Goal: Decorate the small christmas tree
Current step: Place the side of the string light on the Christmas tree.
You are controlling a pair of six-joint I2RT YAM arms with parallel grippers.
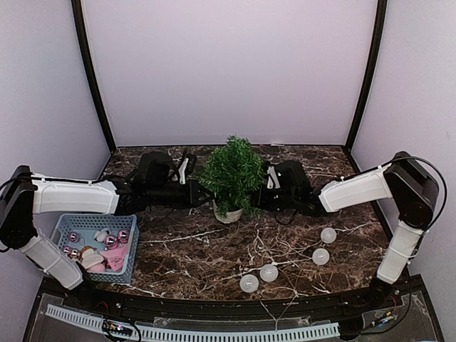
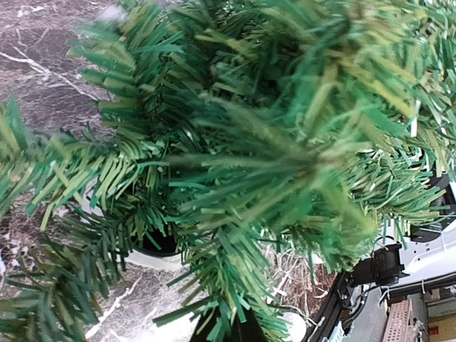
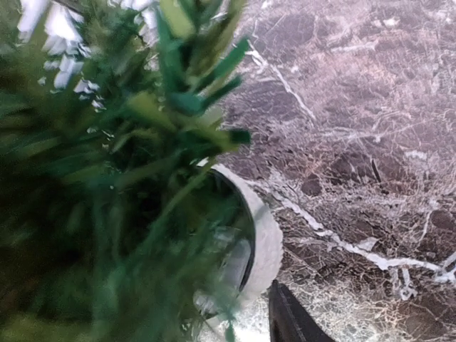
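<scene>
The small christmas tree (image 1: pixel 232 169) stands in its round white pot (image 1: pixel 227 212) at the middle of the table. My left gripper (image 1: pixel 204 193) reaches into its branches from the left, and my right gripper (image 1: pixel 264 192) from the right. In the left wrist view green branches (image 2: pixel 256 142) fill the frame. The pot rim (image 2: pixel 153 258) shows below them, with one dark fingertip (image 2: pixel 246 330) at the bottom edge. In the right wrist view blurred foliage (image 3: pixel 107 199) covers the left, beside the pot (image 3: pixel 269 242) and one dark fingertip (image 3: pixel 288 320). Foliage hides both pairs of jaws.
A blue basket (image 1: pixel 65 229) at the near left holds pink baubles (image 1: pixel 114 241) and other ornaments. Several clear baubles lie on the marble at the near right, among them one by the front edge (image 1: pixel 249 283) and one further right (image 1: pixel 328 235). Walls enclose the back and sides.
</scene>
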